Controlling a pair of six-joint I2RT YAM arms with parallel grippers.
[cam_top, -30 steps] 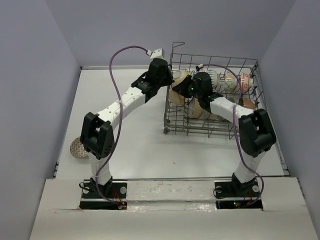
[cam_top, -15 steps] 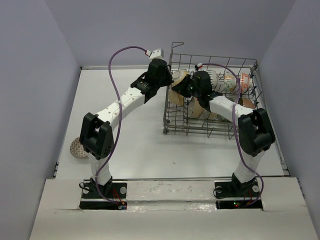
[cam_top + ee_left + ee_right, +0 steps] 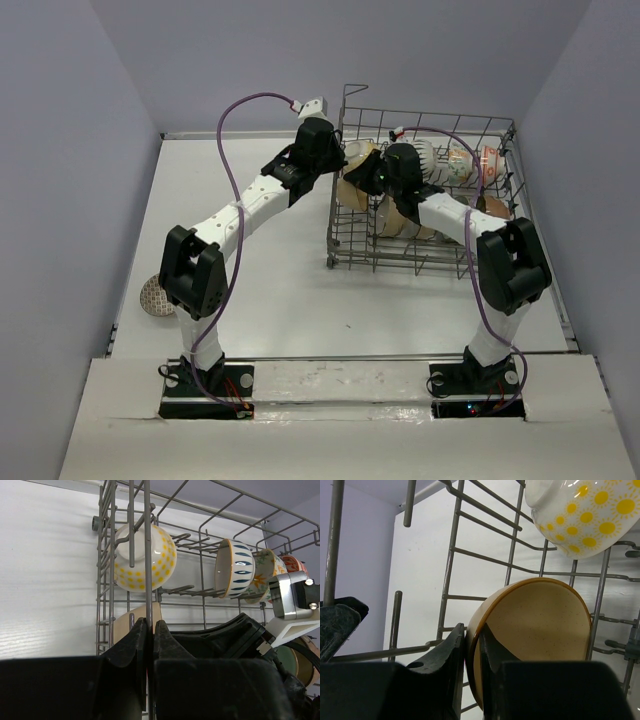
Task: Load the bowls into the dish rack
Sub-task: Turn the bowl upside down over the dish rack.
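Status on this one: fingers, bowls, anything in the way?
Left fingers shut on a dish rack wire. Right fingers shut on rim of tan bowl, inside rack. Yellow-dotted bowl close above it. Patterned bowl not yet loaded.

The dish rack (image 3: pixel 132 510) is bare grey metal wire with a dull, smooth sheen, and the desk (image 3: pixel 50 580) is a white matt board with a faint horizontal grain. The white bowl with yellow dots (image 3: pixel 162 555) is glossy glazed ceramic that catches small highlights, while the tan bowl (image 3: pixel 540 615) has a softer, speckled glaze. The left hand (image 3: pixel 150 630) and the right hand (image 3: pixel 472 636) are matt black plastic.
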